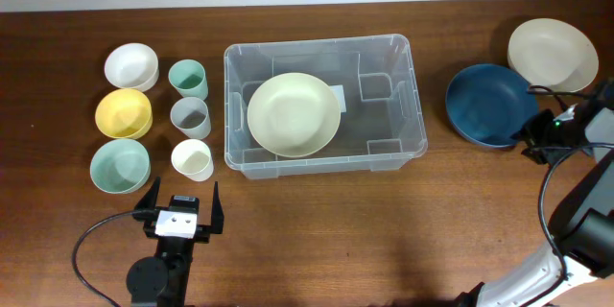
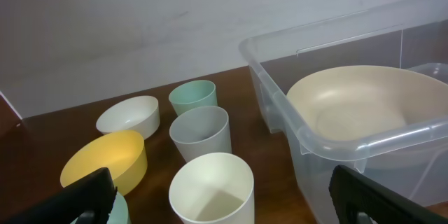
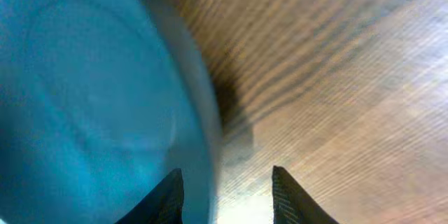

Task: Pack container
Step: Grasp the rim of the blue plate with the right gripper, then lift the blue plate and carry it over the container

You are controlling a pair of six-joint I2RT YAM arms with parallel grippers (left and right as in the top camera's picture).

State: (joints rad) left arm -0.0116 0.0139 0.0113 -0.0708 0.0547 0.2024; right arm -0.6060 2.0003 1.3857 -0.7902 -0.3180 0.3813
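The container sits mid-table with only a cream bowl inside. The blue bowl, beige bowl, small bowls and cups lie outside. Your left pincer is wide open. Your right pincer stands parted at the blue bowl's rim, gripping nothing.

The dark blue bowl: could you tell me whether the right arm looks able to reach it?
Probably yes: the right gripper sits at the rim of the dark blue bowl, jaws parted astride it, the rim between them.

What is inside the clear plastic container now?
One cream bowl sits upright in the left half of the container. The base under it is hidden.
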